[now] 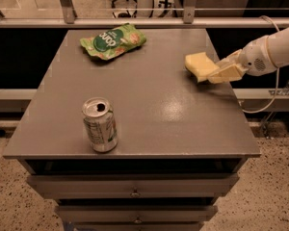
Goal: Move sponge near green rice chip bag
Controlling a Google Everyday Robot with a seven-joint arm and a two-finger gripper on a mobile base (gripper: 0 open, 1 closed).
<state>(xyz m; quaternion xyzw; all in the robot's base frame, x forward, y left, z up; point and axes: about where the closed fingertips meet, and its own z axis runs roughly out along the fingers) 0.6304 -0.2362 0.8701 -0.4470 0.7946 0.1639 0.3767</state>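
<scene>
The sponge, a pale yellow soft block, is at the right side of the grey table, held slightly above the surface. My gripper reaches in from the right edge, its pale yellow fingers shut on the sponge's right end. The green rice chip bag, light green with a dark round logo, lies at the table's far left. It is well apart from the sponge.
A silver-green drink can with an open top stands upright near the front left of the table. A cable hangs off the arm beyond the table's right edge. Drawers sit under the tabletop, and a rail runs behind it.
</scene>
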